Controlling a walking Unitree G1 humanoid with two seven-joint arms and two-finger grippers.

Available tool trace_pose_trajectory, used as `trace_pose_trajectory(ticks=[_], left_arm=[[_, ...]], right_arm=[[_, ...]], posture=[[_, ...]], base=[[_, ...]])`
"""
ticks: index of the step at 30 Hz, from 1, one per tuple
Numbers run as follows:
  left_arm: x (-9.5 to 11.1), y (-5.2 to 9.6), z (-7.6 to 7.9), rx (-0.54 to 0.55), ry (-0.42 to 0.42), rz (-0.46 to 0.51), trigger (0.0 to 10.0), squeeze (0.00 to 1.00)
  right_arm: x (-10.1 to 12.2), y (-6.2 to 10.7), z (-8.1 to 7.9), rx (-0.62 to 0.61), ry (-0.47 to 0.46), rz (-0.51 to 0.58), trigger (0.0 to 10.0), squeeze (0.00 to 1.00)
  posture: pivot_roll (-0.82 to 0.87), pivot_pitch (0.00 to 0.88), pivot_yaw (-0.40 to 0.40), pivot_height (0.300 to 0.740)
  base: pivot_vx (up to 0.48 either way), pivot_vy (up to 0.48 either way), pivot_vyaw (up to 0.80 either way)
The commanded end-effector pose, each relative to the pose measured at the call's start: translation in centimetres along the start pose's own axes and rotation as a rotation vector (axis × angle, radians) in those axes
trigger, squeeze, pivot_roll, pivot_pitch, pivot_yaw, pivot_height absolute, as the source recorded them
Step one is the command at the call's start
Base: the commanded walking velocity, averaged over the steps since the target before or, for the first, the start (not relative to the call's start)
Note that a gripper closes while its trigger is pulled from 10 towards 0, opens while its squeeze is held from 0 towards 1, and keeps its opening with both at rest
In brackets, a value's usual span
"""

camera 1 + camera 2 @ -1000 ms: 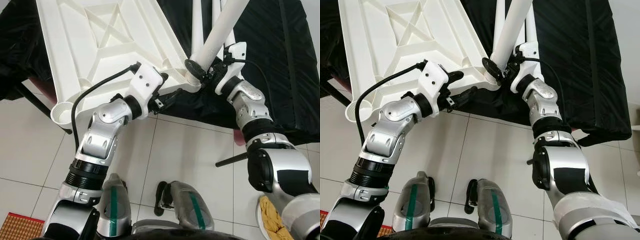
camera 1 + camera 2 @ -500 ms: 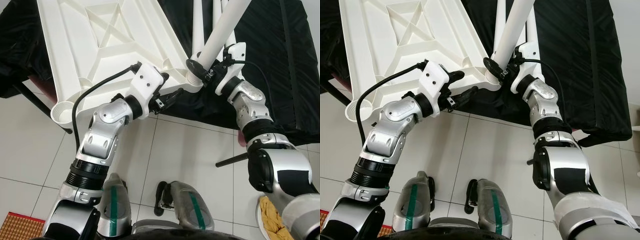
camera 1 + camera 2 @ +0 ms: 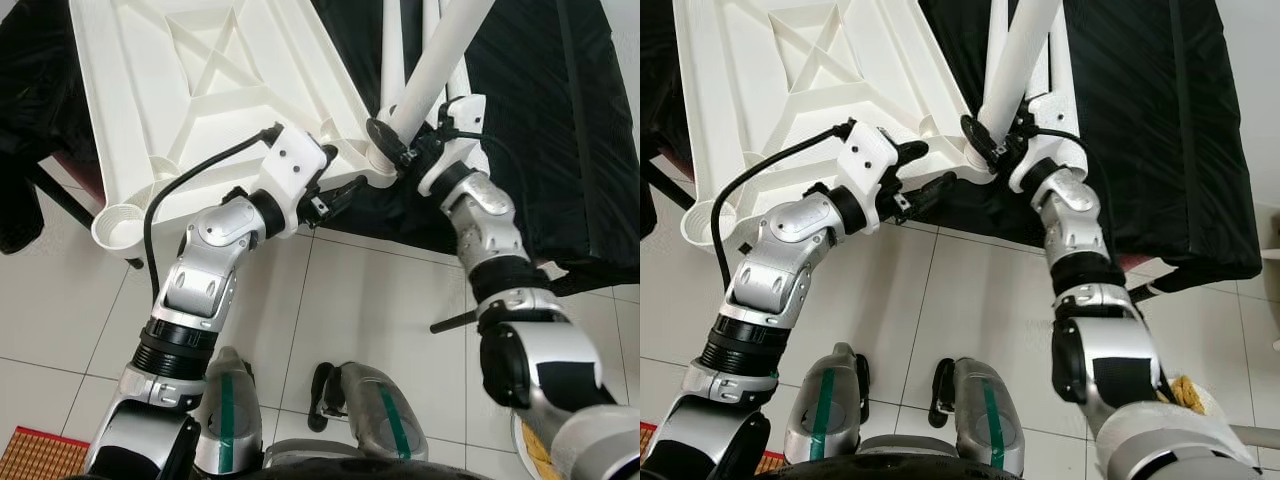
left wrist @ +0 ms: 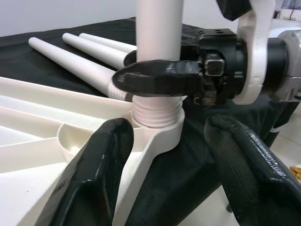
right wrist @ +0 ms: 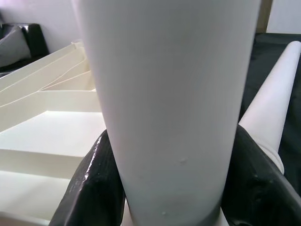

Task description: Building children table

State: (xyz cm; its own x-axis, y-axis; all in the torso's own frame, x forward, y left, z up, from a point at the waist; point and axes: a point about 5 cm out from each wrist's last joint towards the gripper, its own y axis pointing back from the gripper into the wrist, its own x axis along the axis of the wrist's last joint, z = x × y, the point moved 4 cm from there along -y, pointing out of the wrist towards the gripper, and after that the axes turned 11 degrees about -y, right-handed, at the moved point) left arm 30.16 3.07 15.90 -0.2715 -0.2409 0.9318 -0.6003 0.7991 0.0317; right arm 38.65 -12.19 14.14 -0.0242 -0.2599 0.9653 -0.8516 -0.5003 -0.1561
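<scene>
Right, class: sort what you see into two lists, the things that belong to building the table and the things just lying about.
Part of the job:
- upturned white tabletop
- leg standing in its corner socket
- right pincer shut on that leg
- left pincer, open beside the corner
- spare legs

Lying about:
- black cloth
- yellow cloth
- woven mat

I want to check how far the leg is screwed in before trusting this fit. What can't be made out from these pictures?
- Thread depth: in the left wrist view the socket rim hides the lower threads of the table leg.
- Leg's top end: cut off by the upper edge in both eye views.
- Right gripper contact: the leg itself covers the pads in the right wrist view.
- Left gripper: open, apart from the tabletop.
</scene>
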Motion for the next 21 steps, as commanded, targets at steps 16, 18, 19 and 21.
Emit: trace_pose_trajectory(ticks=[16, 18, 19, 21], left_arm=[[0.6, -0.6, -1.0, 0.036, -0.032, 0.002, 10.0, 0.00], [0.7, -0.8, -1.1, 0.034, -0.036, 0.006, 10.0, 0.00], [0.7, -0.8, -1.1, 0.034, -0.036, 0.006, 10.0, 0.00], [0.8, -0.8, -1.3, 0.035, -0.037, 0.009, 10.0, 0.00]], right_arm=[[-1.4, 1.5, 0.6, -0.421, -0.065, 0.104, 10.0, 0.00], [-1.8, 1.7, 0.6, -0.478, -0.066, 0.104, 10.0, 0.00], [-1.8, 1.7, 0.6, -0.478, -0.066, 0.104, 10.0, 0.00], [-1.9, 1.6, 0.5, -0.502, -0.050, 0.101, 10.0, 0.00]], posture=[[0.07, 0.046, -0.086, 0.740], [0.06, 0.044, -0.086, 0.740], [0.06, 0.044, -0.086, 0.740], [0.06, 0.043, -0.086, 0.740]], base=[[0.000, 0.000, 0.00], [0.000, 0.000, 0.00], [0.000, 0.000, 0.00], [0.000, 0.000, 0.00]])
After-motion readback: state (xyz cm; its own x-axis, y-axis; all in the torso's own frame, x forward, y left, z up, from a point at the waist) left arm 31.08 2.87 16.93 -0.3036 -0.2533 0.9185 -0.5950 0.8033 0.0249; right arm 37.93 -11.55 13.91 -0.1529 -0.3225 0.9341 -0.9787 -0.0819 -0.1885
